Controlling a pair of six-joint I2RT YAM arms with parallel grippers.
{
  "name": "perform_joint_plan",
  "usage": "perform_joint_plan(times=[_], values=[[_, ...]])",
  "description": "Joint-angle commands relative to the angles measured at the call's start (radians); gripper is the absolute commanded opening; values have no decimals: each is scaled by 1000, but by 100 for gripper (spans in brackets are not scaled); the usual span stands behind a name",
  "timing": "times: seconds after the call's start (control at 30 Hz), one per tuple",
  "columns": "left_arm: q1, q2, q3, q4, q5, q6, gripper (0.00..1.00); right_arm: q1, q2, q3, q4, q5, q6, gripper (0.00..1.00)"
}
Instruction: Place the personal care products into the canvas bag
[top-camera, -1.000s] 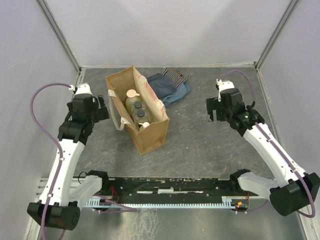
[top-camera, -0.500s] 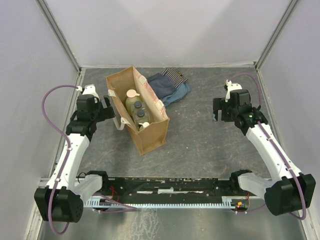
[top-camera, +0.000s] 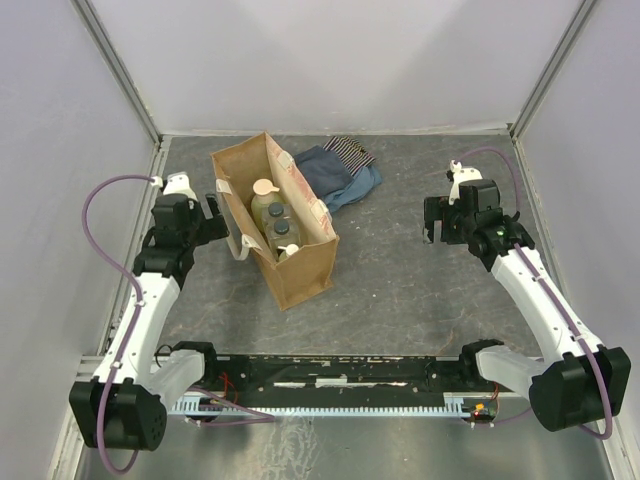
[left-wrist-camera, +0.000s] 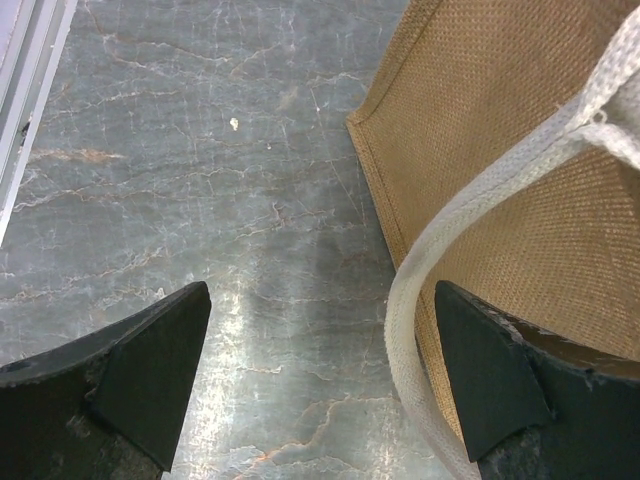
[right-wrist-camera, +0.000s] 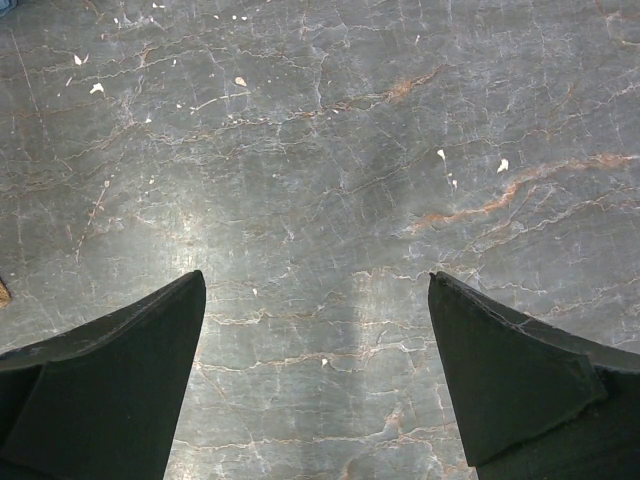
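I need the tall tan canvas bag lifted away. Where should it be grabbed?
Take the tan canvas bag by its whitish webbing handle, from the left: that loop droops clear of the wall beside the open left gripper.

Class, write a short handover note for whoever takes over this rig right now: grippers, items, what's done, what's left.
Left gripper: open, empty, beside the canvas bag, close to its handle.
Right gripper: open, empty, over the tabletop.
Bottles: standing inside the bag; none visible outside it.
Done: packing, it appears.
Left: confirm all four are in; the folded cloths behind the bag stay out.
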Motion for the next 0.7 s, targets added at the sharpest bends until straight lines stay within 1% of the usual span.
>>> perform_joint_plan(times=[0.0, 0.07, 0.2, 0.33, 0.4, 0.5, 0.67], values=[[5, 20, 17, -15, -18, 32, 100, -6, -22, 4, 26, -4, 4, 100], [5, 47, 34, -31, -25, 31, 100, -5, -19, 4, 26, -4, 3, 100], [5, 93, 92, -60, -86, 21, 100, -5, -16, 10, 20, -3, -1, 100], [8, 96, 134, -52, -66, 8, 100, -6, -17, 9, 17, 2, -8, 100], [13, 118, 150, -61, -107, 8, 99, -5, -16, 9, 17, 1, -8, 100], [32, 200, 195, -90, -157, 9, 100, -6, -20, 11, 18, -8, -10, 100], [60, 313, 223, -76, -150, 20, 100, -6, -16, 15, 18, -10, -17, 100]])
